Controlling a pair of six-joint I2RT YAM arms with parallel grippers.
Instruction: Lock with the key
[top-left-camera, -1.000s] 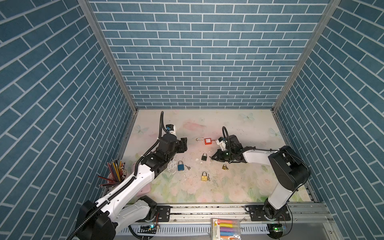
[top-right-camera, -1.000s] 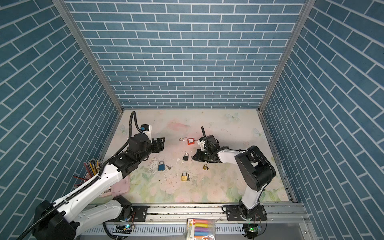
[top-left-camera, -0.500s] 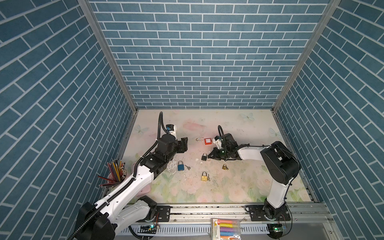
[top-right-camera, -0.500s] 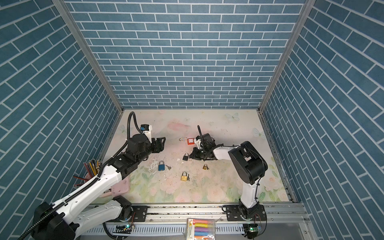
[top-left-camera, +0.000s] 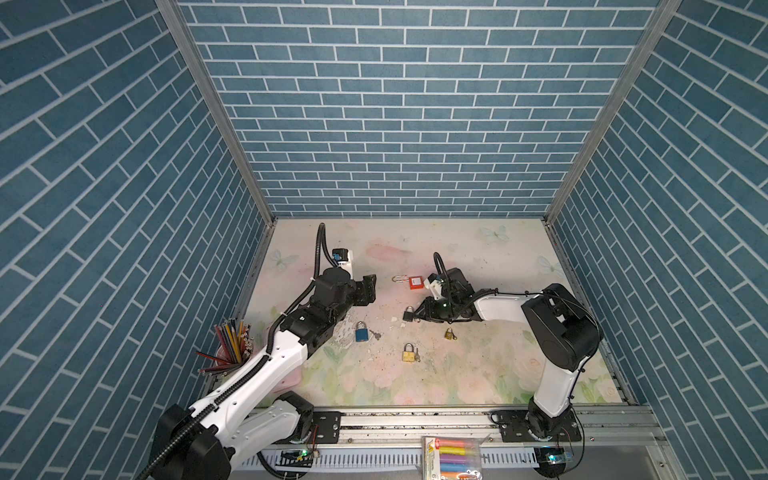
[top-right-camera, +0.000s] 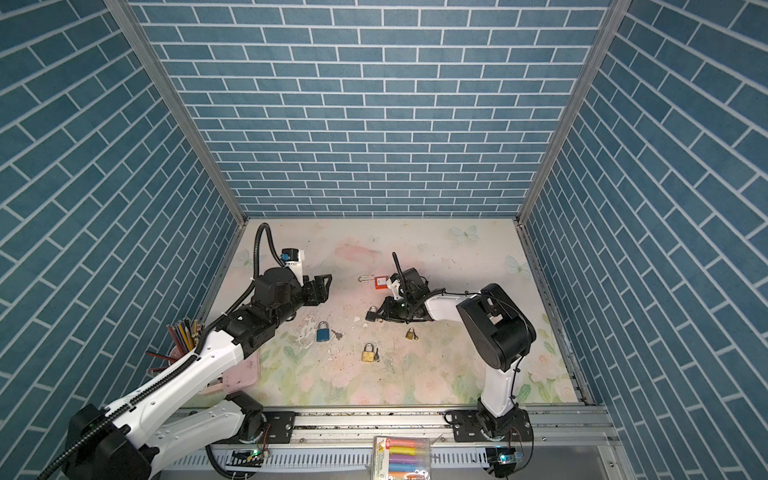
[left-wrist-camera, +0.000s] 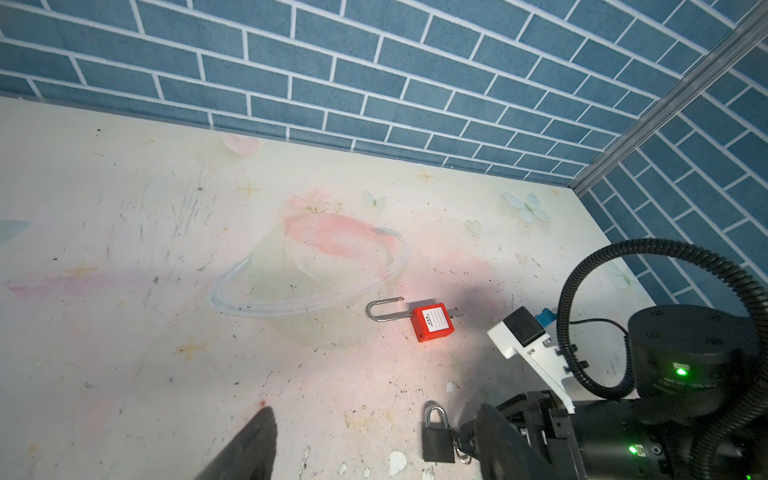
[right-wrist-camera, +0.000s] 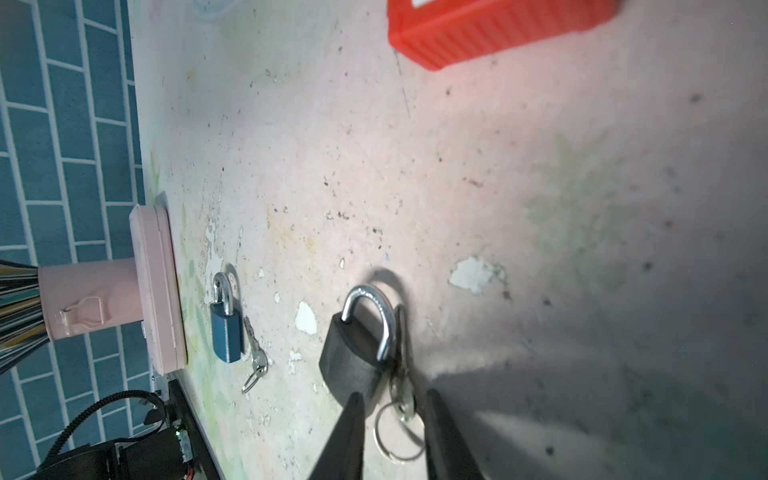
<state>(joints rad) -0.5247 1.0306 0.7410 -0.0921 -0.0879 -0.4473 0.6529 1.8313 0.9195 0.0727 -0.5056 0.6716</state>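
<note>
a: where is the black padlock (right-wrist-camera: 353, 357) sitting?

b: it is lying flat on the table (top-left-camera: 478, 374), so i am placing everything else from it. the key (right-wrist-camera: 402, 390) is lying right alongside it, next to the shackle, with its ring trailing past the padlock's base.

a: and the right gripper (right-wrist-camera: 394, 395)?

b: it is sitting low at the padlock's base end. its fingers are standing a little apart, and the key's head is sitting in the gap with neither finger pressing on it.

a: what is lying farther out?

b: a small brass padlock (top-left-camera: 449, 333) is resting near it, toward the front rail (top-left-camera: 415, 419). a blue padlock (top-left-camera: 361, 332) and a gold padlock (top-left-camera: 408, 353) are lying a bit farther off. a red padlock (left-wrist-camera: 432, 328) is lying toward the back wall (top-left-camera: 395, 166), with one shackle leg standing free of its body.

a: and the left gripper (left-wrist-camera: 374, 411)?

b: it is hanging well apart from the black padlock, fingers spread wide. farthest away, a pink cup of pencils (top-left-camera: 232, 353) is standing.
</note>
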